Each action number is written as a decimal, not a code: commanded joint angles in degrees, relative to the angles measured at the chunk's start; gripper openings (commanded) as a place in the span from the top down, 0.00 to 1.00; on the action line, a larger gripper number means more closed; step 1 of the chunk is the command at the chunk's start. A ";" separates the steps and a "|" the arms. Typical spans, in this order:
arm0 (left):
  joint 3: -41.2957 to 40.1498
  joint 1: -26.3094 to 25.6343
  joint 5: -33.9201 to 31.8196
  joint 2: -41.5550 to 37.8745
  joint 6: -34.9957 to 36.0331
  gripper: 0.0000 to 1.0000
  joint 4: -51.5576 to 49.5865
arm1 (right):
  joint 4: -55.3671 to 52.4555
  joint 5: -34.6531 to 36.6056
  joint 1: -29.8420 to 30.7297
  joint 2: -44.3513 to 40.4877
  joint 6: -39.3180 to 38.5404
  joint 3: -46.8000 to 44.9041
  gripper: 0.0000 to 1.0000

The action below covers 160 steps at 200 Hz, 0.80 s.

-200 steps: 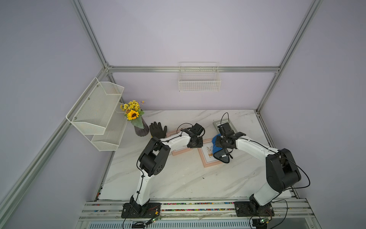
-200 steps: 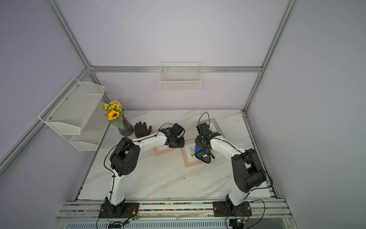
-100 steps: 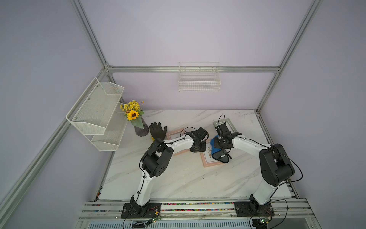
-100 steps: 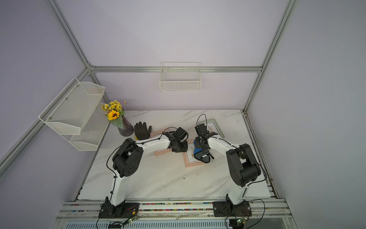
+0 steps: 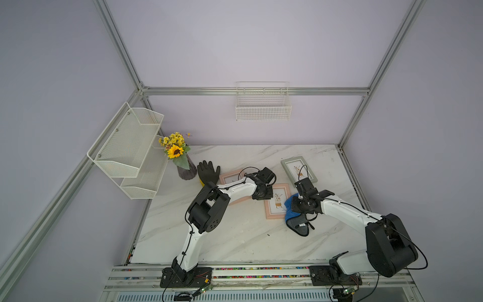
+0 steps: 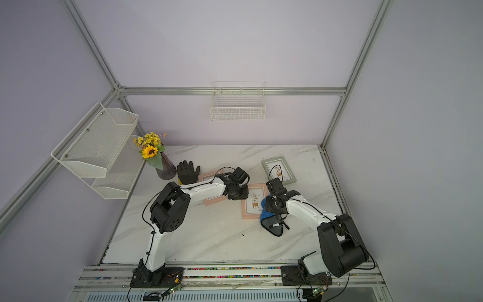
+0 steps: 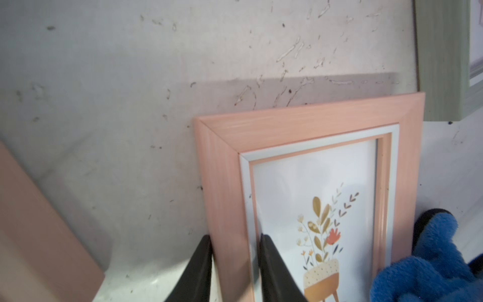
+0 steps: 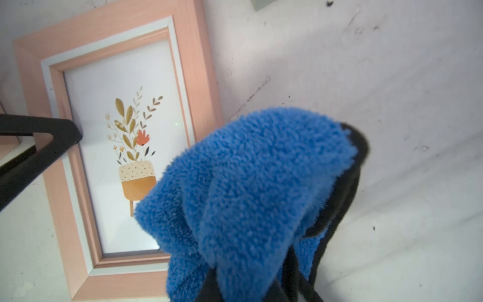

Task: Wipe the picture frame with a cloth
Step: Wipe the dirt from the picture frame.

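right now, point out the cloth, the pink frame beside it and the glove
cloth (image 8: 261,183): right wrist view, blue fluffy side
pink frame (image 7: 308,119): left wrist view, its short side
glove (image 5: 208,175): in a top view, its middle

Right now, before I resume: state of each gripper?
Left gripper: fingers astride the pink frame's side rail; clamped or not, cannot tell.
Right gripper: closed, holding the blue cloth.

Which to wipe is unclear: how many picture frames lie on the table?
3. One pink wooden picture frame lies mid-table, by the blue microfibre cloth; a second pink frame sits partly under the left arm; a grey-green frame lies farther back.
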 commanded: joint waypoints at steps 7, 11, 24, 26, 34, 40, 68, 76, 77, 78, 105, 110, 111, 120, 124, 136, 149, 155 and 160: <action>-0.16 -0.01 -0.95 1.87 1.80 0.70 -0.72 | 0.55 3.82 -0.52 7.53 1.23 8.65 0.99; -0.21 0.00 -0.83 1.79 1.93 0.70 -0.73 | 0.86 4.03 -0.82 8.89 1.09 10.07 1.00; -0.60 -0.15 -0.78 1.58 2.25 0.70 -0.67 | 2.03 3.14 -1.67 12.48 0.17 14.51 0.99; -0.64 -0.21 -0.68 1.55 2.33 0.70 -0.63 | 2.43 3.03 -1.75 13.08 0.08 15.11 1.00; -0.82 -0.26 -0.78 1.43 2.47 0.71 -0.62 | 2.67 2.73 -1.95 15.42 -0.15 17.74 0.99; -1.01 -0.30 -0.80 1.43 2.48 0.71 -0.60 | 2.33 2.79 -1.95 17.26 -0.26 19.72 1.00; -1.61 -0.35 -1.18 1.14 1.90 0.71 -0.38 | 0.15 2.67 -1.50 20.29 -0.60 22.53 1.00; -1.79 -0.29 -1.40 1.04 1.54 0.71 -0.19 | 0.75 2.65 -1.07 18.89 -0.48 20.32 1.00; -1.79 -0.32 -1.42 1.04 1.52 0.71 -0.19 | 0.81 2.64 -1.03 18.68 -0.41 20.02 1.00; -1.83 -0.29 -1.43 1.08 1.43 0.71 -0.18 | 0.83 2.64 -1.01 18.44 -0.37 19.66 1.00; -1.73 -0.28 -1.44 1.40 0.72 0.71 0.22 | 0.88 1.70 0.61 12.22 1.77 10.42 1.00; -1.63 -0.26 -1.44 1.54 0.72 0.71 0.26 | 0.93 1.55 0.82 11.05 2.29 8.74 1.00; -1.58 -0.26 -1.44 1.55 0.72 0.71 0.26 | 0.94 1.52 0.93 10.80 2.43 8.43 1.00; -1.37 -0.26 -1.40 1.69 0.72 0.71 0.26 | 1.26 1.19 1.27 8.75 3.44 5.68 1.00; -1.35 -0.25 -1.41 1.82 0.72 0.71 0.26 | 1.49 0.96 1.48 8.03 3.81 4.60 1.00; -1.35 -0.26 -1.27 1.82 0.72 0.71 0.26 | 2.28 0.22 1.65 6.82 4.64 2.54 1.00; -1.48 -0.26 -1.17 1.66 0.71 0.71 0.26 | 2.94 -0.34 1.58 7.59 5.10 2.79 1.00; -1.57 -0.26 -1.27 1.58 0.72 0.71 0.26 | 2.79 -0.02 1.56 8.48 5.09 3.91 1.00; -1.61 -0.26 -1.26 1.59 0.72 0.71 0.26 | 2.64 0.51 1.48 9.46 4.82 5.19 1.00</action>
